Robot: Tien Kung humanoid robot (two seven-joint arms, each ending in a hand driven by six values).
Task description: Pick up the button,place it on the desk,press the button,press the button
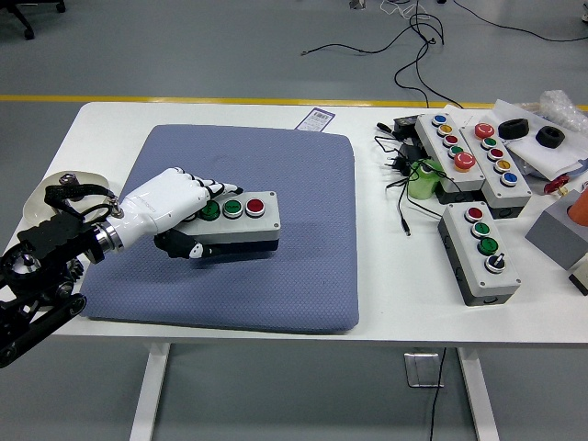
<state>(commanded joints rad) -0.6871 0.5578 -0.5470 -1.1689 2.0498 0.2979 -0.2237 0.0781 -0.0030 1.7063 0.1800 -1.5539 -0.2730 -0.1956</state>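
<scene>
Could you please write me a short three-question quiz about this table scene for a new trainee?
1. True or false: the left hand grips the button box just above the blue mat.
2. Which colour is the button on that box farthest from the hand? A) yellow B) red C) blue
3. Fill in: to the right of the mat, another three-button box lies on the bare white ____.

Key
1. True: the fingers wrap the box's left end.
2. B: red sits at the right end and two green ones nearer the hand.
3. Table.
</scene>
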